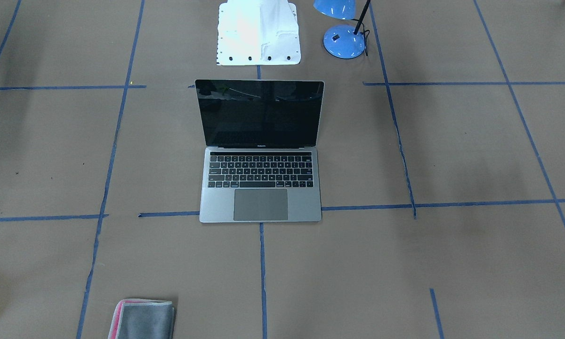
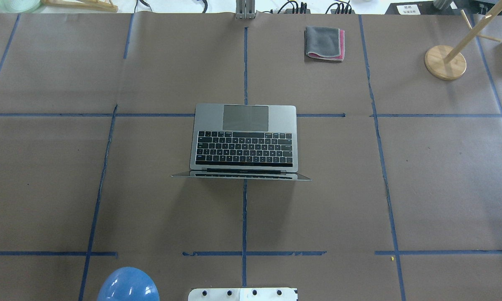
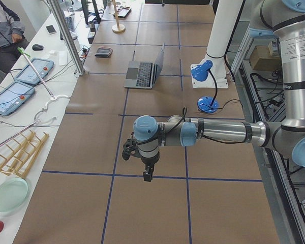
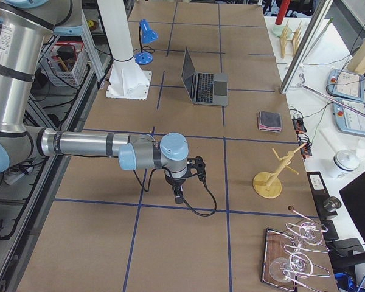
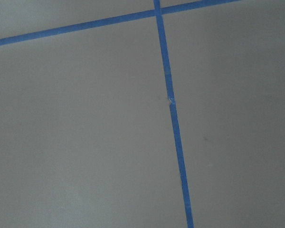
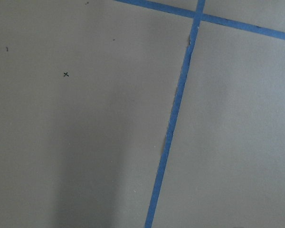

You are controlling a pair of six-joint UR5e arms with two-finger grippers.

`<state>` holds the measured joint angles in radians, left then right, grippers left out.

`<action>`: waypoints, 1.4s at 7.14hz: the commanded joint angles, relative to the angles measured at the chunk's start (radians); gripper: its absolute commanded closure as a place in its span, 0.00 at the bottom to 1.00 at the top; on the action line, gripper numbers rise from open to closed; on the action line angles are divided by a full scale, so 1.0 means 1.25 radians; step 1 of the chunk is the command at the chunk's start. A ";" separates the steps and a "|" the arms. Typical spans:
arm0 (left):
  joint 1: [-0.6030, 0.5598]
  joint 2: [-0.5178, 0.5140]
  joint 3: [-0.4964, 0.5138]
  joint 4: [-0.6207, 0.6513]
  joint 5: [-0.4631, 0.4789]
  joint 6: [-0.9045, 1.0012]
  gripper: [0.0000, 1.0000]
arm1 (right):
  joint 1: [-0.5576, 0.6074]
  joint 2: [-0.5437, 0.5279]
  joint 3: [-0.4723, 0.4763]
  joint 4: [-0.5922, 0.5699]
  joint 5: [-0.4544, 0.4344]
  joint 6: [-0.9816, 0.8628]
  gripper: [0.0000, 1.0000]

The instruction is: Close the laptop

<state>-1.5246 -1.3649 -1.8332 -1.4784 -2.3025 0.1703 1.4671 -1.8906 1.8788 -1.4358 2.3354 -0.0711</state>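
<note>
The laptop (image 1: 261, 202) stands open in the middle of the table, its black screen upright and tilted slightly back, its keyboard and trackpad exposed. It also shows in the overhead view (image 2: 244, 125), the exterior left view (image 3: 145, 73) and the exterior right view (image 4: 205, 82). My left gripper (image 3: 148, 175) hangs over bare table far from the laptop, toward my left end. My right gripper (image 4: 177, 196) hangs likewise toward my right end. Both show only in side views, so I cannot tell if they are open or shut. The wrist views show only brown paper and blue tape.
A blue desk lamp (image 1: 343, 41) stands beside the white robot base mount (image 1: 259, 33), behind the laptop's lid. A folded grey-and-pink cloth (image 2: 324, 43) lies at the far edge. A wooden stand (image 2: 445, 62) is at the far right.
</note>
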 commanded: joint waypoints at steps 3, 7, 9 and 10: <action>0.011 -0.106 -0.074 -0.037 -0.001 -0.009 0.01 | -0.002 0.047 0.084 0.001 0.052 0.029 0.00; 0.089 -0.105 -0.078 -0.069 -0.116 -0.011 0.00 | -0.021 0.059 0.057 0.044 0.166 0.064 0.01; 0.183 -0.092 -0.080 -0.246 -0.117 -0.249 0.01 | -0.086 0.052 0.055 0.248 0.176 0.317 0.01; 0.253 -0.061 -0.078 -0.395 -0.110 -0.424 0.01 | -0.157 0.051 0.053 0.389 0.160 0.492 0.01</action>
<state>-1.3041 -1.4755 -1.9314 -1.7723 -2.4453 -0.1195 1.3610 -1.8241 1.9480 -1.1494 2.5482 0.2948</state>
